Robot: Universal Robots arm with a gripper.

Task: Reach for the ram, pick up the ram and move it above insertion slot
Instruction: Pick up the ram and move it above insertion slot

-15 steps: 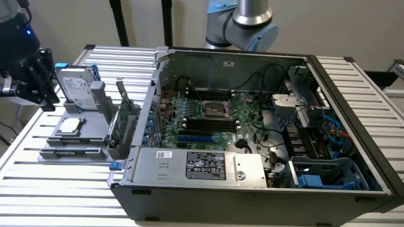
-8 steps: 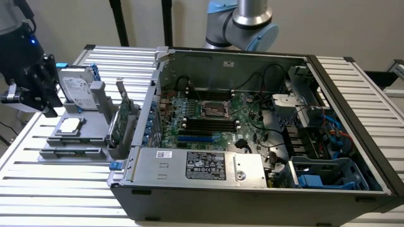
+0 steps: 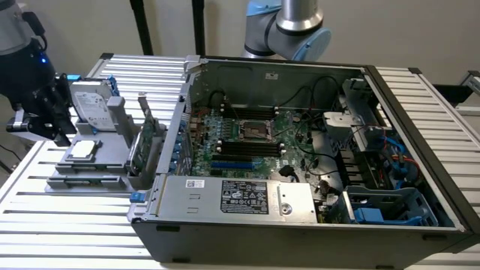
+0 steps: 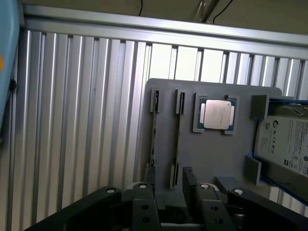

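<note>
One green board stands on edge at the side of the grey parts holder [image 3: 82, 169] nearest the computer case. The thin sticks in the holder's two low, narrow slots are the ram, and the taller green board is an expansion card [image 3: 150, 134]. My gripper [image 3: 54, 134] hangs over the holder's other side, at the exterior view's left, close to the ram. In the wrist view its black fingers [image 4: 144, 204] stand open, with nothing between them, over the grey parts holder [image 4: 166, 103] and its two narrow slots. The memory slots [image 3: 244, 147] lie on the motherboard inside the open case.
On the holder lie a processor chip [image 3: 82, 148] [image 4: 216, 114] and a silver-labelled hard drive [image 3: 94, 107] [image 4: 286, 144] with blue rails. The open computer case [image 3: 300, 169] takes up the ribbed metal table [image 3: 67, 225] towards the exterior view's right. The arm's base [image 3: 296, 22] stands behind the case.
</note>
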